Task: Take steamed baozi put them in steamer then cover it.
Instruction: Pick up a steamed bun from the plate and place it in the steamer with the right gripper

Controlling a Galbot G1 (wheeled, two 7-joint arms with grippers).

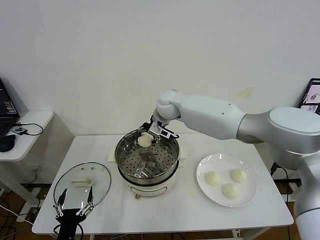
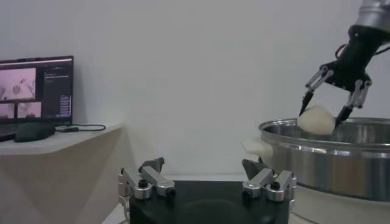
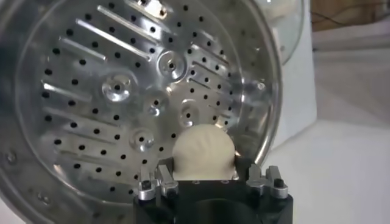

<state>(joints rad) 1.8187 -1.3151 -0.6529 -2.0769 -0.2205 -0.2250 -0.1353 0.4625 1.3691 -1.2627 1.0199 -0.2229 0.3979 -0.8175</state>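
A single baozi (image 1: 145,141) is being held over the far edge of the steamer (image 1: 146,161), just above rim height, by the right claw (image 1: 151,134). Judged from this position, the main risk is a release too close to the rim: the bun could be dropped onto the metal edge and be rolled outward onto the tabletop (image 1: 165,205) behind the cooker rather than onto the perforated floor (image 3: 109,103). Because the dough is soft, it may also be clinging to a finger and be dragged sideways as the claw is lifted away. A drop from this height could leave it tilted against the basket wall, where room for the other buns would be reduced.

In the left wrist view the right claw's fingers (image 2: 309,97) are being seen spread to either side of the bun and touching its flanks; the claw is clamped on it only lightly, partly apart, and whether the grip is being loosened cannot be told.

Three more buns (image 1: 226,182) are lying on the white plate (image 1: 205,187) to the right of the steamer. The cover (image 1: 82,182) is lying flat on the tabletop to the left, with the left claw (image 1: 75,202) hanging just beside its near edge, jaws wide apart and holding nothing.
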